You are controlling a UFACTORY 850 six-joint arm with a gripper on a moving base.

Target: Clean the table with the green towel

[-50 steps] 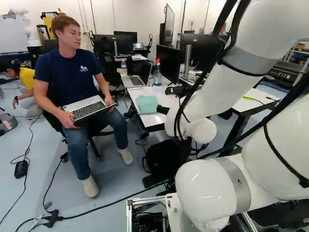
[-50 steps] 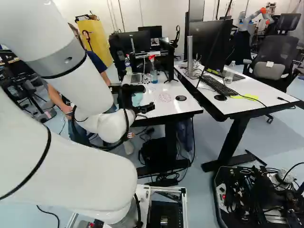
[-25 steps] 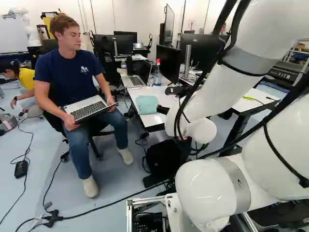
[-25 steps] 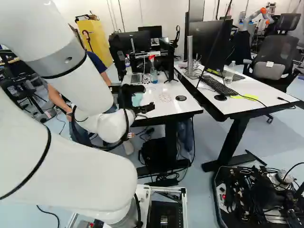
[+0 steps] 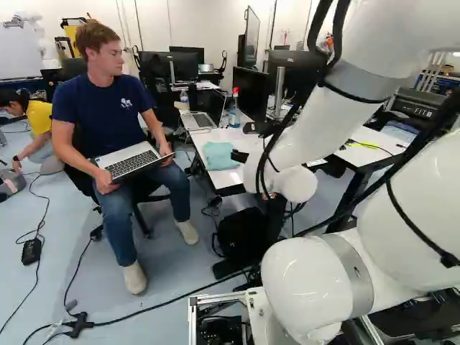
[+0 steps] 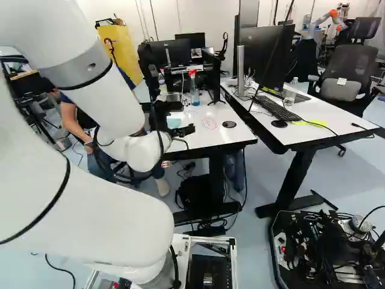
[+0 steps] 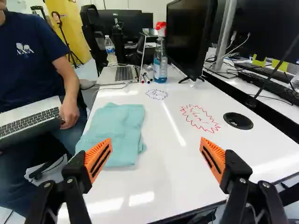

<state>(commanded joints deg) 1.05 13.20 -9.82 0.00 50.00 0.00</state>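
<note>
My black two-fingered gripper with orange pads [image 7: 155,151] is released, its fingers wide apart with nothing between them. Just ahead, towards the seated person [image 7: 37,70], one folded pale green cloth towel [image 7: 117,128] lies on the glossy white table [image 7: 163,163], close along its edge.

I judge it light, soft and limp: nothing to break, but apt to slide on that smooth top or unfold if I catch only one layer. I'd take it across the thick folded middle, one finger on each side, low enough to gather several layers; a thin corner would leave it dangling.

Beyond my fingers I count two marker scribbles, one jagged red outline [image 7: 200,118] and, farther off, one smaller blue outline [image 7: 156,94], probably what needs wiping. One round black disc [image 7: 238,121] sits beside the red one. Past them stand one clear spray bottle with a red head [image 7: 160,60] and one open silver laptop [image 7: 122,73]; the markers between them I cannot count surely.
</note>
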